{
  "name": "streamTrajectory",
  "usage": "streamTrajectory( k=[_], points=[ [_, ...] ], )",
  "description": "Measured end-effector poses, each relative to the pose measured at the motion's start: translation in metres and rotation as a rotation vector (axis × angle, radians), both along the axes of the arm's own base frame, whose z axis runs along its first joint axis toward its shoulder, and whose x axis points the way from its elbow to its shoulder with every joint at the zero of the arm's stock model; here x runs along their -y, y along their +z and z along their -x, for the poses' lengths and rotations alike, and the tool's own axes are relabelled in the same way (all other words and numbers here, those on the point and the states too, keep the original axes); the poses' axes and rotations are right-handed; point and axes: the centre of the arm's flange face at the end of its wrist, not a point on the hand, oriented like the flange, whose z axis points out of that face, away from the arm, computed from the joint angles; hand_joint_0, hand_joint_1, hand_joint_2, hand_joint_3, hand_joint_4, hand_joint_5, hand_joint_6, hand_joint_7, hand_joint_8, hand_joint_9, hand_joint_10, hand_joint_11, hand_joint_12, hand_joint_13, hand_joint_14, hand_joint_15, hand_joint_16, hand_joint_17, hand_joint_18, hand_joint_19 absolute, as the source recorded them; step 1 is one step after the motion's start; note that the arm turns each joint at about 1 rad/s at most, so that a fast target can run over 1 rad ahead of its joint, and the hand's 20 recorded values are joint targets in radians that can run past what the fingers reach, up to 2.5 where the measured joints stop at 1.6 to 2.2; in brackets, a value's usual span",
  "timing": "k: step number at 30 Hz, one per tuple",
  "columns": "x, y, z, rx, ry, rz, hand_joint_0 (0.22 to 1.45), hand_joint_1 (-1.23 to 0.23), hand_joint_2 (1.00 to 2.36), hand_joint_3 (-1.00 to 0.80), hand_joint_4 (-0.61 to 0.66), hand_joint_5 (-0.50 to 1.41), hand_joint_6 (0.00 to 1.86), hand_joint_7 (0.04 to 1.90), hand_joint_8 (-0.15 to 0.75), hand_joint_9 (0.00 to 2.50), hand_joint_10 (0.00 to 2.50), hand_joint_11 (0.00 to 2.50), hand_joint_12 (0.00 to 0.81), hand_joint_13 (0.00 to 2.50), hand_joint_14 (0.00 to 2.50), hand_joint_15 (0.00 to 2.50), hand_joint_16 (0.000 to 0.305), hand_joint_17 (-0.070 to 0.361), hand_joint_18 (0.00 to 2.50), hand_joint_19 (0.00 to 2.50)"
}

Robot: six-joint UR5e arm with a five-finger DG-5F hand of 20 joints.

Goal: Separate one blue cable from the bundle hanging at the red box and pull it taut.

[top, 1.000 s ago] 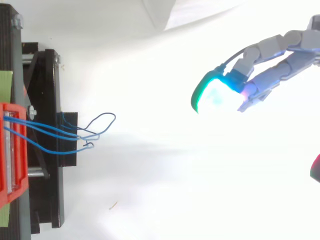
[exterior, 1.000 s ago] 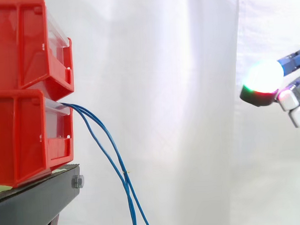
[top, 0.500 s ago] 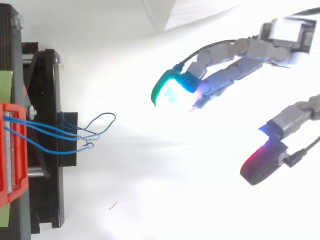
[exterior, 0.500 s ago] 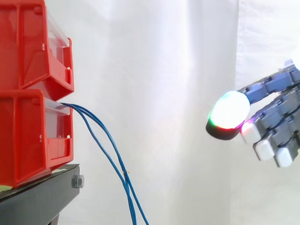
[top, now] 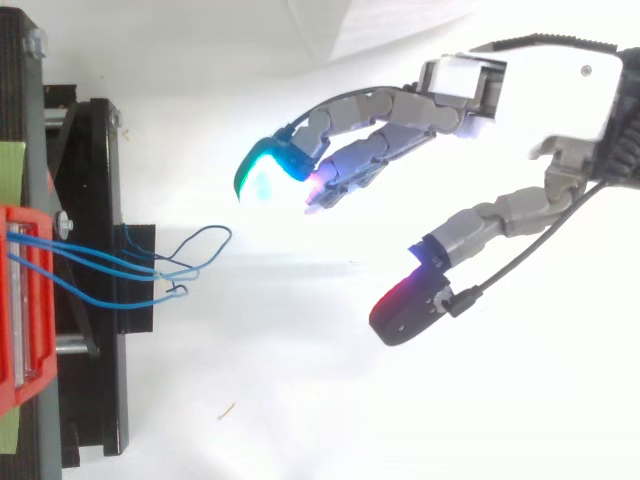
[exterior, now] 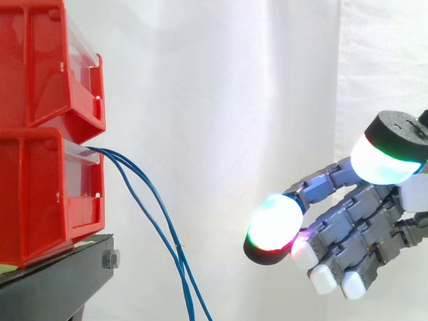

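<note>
1. Now, your blue cables (exterior: pixel 162 227) sit left of centre in the side view. They leave the lip of the lower red bin (exterior: pixel 38 189) and hang close together, past the bottom edge.
2. That bin sits under a second red bin (exterior: pixel 32 62) on the black stand (exterior: pixel 56 288), at the left edge.
3. The hand (top: pixel 545 90) is at upper right in the top view, with fingers and thumb spread apart. It holds nothing and is well apart from the cables.

White curtain (exterior: pixel 218 96), black stand (exterior: pixel 42 299)
</note>
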Motion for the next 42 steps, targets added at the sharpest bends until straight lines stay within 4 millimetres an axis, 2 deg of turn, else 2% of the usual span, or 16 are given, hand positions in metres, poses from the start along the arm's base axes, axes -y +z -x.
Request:
streamTrajectory(
  k=[15,22,26,30,35,39,42],
  points=[
    [0.001,-0.001,-0.004,0.008,-0.06,0.049,0.54,-0.81,1.0,-0.5,0.22,-0.22,0.5,0.69,0.316,0.61,0.01,0.3,0.322,0.69,0.01,0.29,0.034,0.075,0.61,0.38],
    [-0.005,-0.006,-0.007,0.002,-0.065,0.062,0.54,-0.81,1.0,-0.5,0.22,-0.22,0.5,0.69,0.317,0.6,0.01,0.29,0.323,0.69,0.01,0.29,0.034,0.077,0.61,0.38],
    [-0.008,-0.024,-0.017,-0.014,-0.067,0.059,0.54,-0.8,1.0,-0.5,0.22,-0.22,0.5,0.69,0.317,0.6,0.01,0.29,0.324,0.69,0.01,0.3,0.034,0.077,0.61,0.38],
    [-0.011,-0.035,-0.034,-0.007,-0.057,0.038,0.54,-0.8,1.0,-0.5,0.22,-0.22,0.5,0.69,0.318,0.6,0.01,0.29,0.325,0.69,0.01,0.29,0.034,0.077,0.61,0.39],
    [-0.017,-0.035,-0.051,0.027,-0.028,0.014,0.53,-0.8,1.0,-0.5,0.22,-0.22,0.5,0.69,0.318,0.6,0.01,0.3,0.327,0.69,0.01,0.3,0.035,0.078,0.61,0.39],
    [-0.02,-0.033,-0.057,0.055,-0.02,0.008,0.53,-0.8,1.0,-0.5,0.23,-0.22,0.5,0.69,0.318,0.6,0.01,0.29,0.326,0.69,0.01,0.3,0.035,0.078,0.61,0.4],
    [-0.02,-0.038,-0.061,0.065,-0.018,0.005,0.53,-0.8,1.0,-0.5,0.23,-0.22,0.5,0.69,0.318,0.6,0.01,0.3,0.326,0.69,0.01,0.29,0.035,0.078,0.61,0.4]
  ],
)
